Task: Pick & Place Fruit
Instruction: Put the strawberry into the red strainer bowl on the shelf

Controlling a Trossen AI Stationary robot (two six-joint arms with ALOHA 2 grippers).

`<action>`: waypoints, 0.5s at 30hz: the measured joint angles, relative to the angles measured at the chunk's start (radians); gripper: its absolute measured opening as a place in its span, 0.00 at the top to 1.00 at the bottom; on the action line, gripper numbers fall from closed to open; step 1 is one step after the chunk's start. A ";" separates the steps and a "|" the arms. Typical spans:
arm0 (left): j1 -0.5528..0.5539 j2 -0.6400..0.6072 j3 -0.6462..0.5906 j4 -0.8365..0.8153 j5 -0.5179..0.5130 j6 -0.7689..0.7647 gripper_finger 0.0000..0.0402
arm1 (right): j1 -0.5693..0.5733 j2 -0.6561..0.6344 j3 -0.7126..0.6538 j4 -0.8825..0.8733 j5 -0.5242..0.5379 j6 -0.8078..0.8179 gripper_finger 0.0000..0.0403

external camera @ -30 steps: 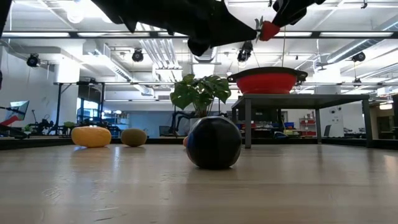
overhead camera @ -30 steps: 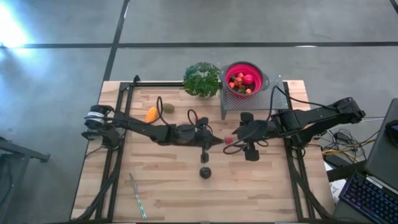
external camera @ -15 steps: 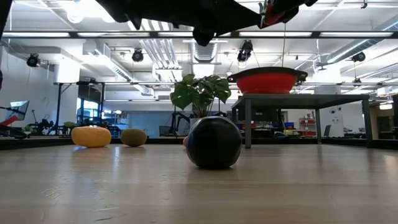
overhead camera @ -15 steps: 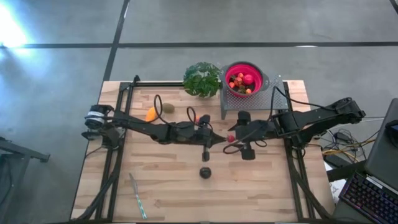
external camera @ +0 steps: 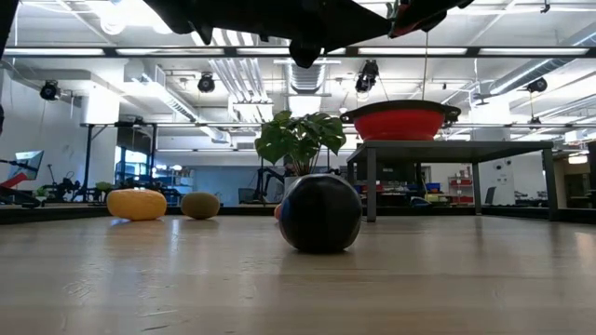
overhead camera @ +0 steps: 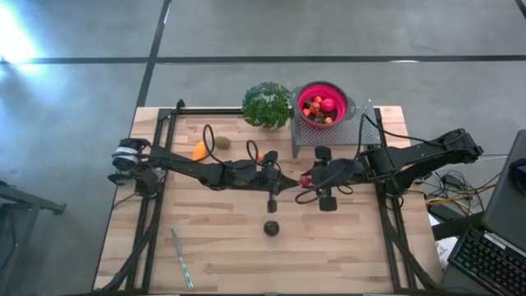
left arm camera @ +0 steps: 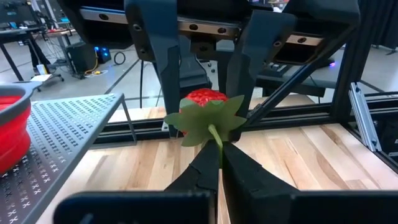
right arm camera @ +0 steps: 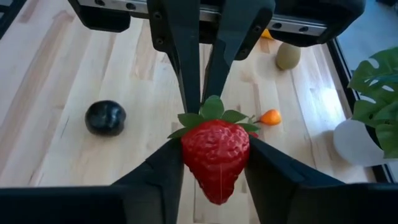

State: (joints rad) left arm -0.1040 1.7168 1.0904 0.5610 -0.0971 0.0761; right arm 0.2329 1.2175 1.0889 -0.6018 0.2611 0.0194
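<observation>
A red strawberry [overhead camera: 304, 182] with green leaves hangs in the air over the middle of the table, between my two grippers. My left gripper [left arm camera: 217, 163] reaches in from the left and is shut on the strawberry's stem. My right gripper [right arm camera: 215, 167] comes from the right, its fingers closed on the red body. A dark round fruit [overhead camera: 271, 228] rests on the wood below them. An orange piece [overhead camera: 200, 151], a kiwi [overhead camera: 223, 142] and a small orange ball [overhead camera: 260, 157] lie on the table's far left part. My left gripper pinches the thin green stem [left arm camera: 215, 138] between its two shut fingertips. The fingers point level, from the table's left. The strawberry is lifted clear, its leaf end toward this gripper. My right gripper holds the strawberry's red body [right arm camera: 214, 155] between its two fingers [right arm camera: 163, 177], one on each side. It comes from the table's right, slanting downward. The berry's tip points toward this gripper, clear of the table.
A red bowl [overhead camera: 340, 102] with several fruits stands on a grey perforated stand [overhead camera: 352, 130] at the far right. A leafy plant [overhead camera: 267, 104] stands beside it. A thin pale stick [overhead camera: 182, 257] lies near the front left.
The strawberry has risen a little with my left gripper and now sits between the right gripper's fingers.
</observation>
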 joint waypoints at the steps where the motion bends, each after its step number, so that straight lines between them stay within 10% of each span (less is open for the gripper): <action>1: 0.000 0.000 0.000 0.000 0.000 0.000 0.98 | 0.000 0.000 0.000 0.000 0.000 -0.002 0.68; 15: -0.003 0.000 0.000 -0.001 0.005 -0.002 0.89 | 0.000 0.000 0.001 0.001 0.000 -0.001 0.66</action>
State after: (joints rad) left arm -0.1073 1.7172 1.0904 0.5601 -0.0921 0.0745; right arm 0.2329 1.2175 1.0897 -0.6009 0.2615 0.0187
